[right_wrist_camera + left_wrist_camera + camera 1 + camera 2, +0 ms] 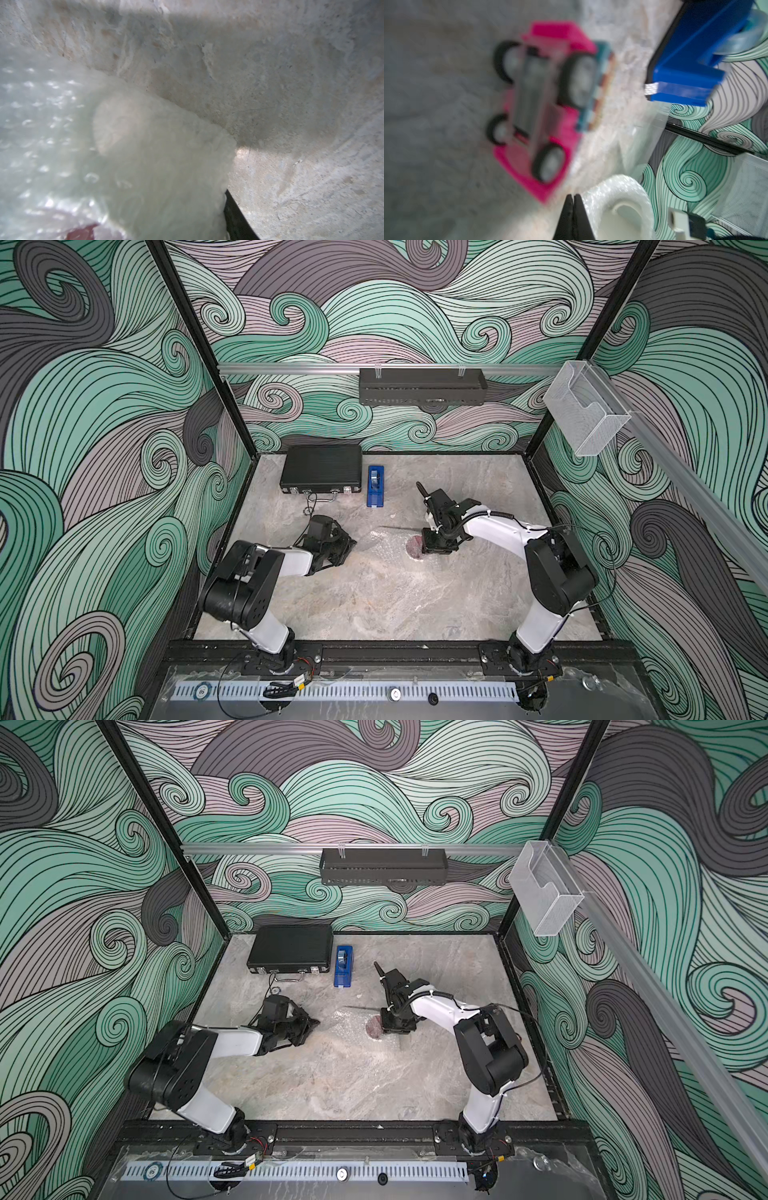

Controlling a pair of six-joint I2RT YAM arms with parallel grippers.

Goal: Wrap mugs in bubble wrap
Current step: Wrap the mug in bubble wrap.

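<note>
Marble table (pixel 374 605): left fingers (pixel 565 220) clenched beside bubble wrap (pixel 612 191), right fingers (pixel 234 218) partly open at the wrapped mug (pixel 414 549).

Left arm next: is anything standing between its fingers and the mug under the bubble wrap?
Nothing visible. In the left wrist view the shut left gripper sits right beside the bubble wrap covering the mug. The blurred pink toy car lies off to the side, not between them.

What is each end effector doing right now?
Left end effector: closed, beside the wrap; holding it cannot be told.
Right end effector: partly open at the wrapped mug.
</note>
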